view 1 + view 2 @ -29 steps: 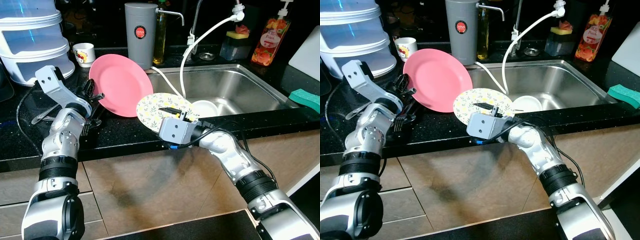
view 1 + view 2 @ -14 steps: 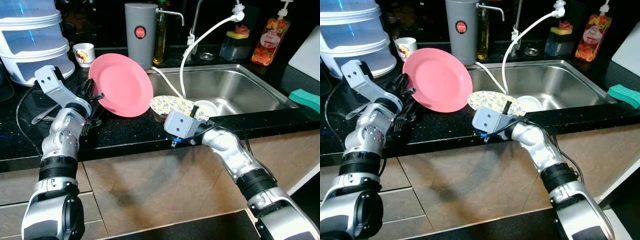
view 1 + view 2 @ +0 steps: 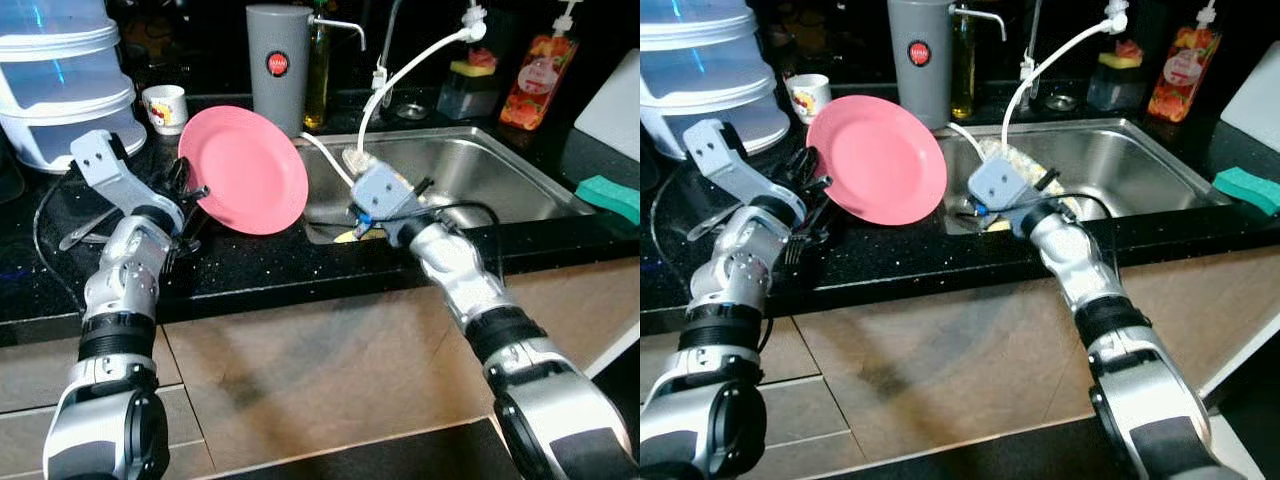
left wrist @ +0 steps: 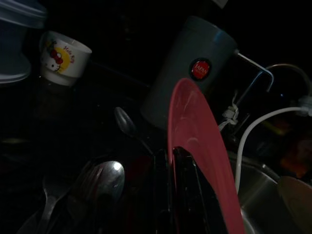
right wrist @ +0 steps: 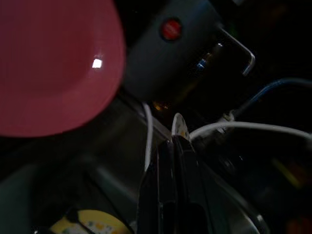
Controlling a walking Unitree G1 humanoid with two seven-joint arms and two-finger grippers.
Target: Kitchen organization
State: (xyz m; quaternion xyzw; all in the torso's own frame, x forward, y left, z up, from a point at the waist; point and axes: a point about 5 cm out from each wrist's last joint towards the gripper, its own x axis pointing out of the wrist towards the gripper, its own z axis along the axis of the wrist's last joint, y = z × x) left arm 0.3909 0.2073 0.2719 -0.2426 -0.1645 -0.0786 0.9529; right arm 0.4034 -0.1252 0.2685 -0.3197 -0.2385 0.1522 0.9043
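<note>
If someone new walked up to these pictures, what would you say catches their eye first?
Most likely the pink plate, held upright on edge over the dark counter by the left gripper, just left of the sink. Next, the right gripper reaching over the sink's left end, shut on the rim of a yellow-patterned plate. The orange soap bottle behind the sink adds a bright spot.

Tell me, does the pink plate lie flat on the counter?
No. The pink plate stands tilted on edge, clamped at its rim by the left tool.
</note>
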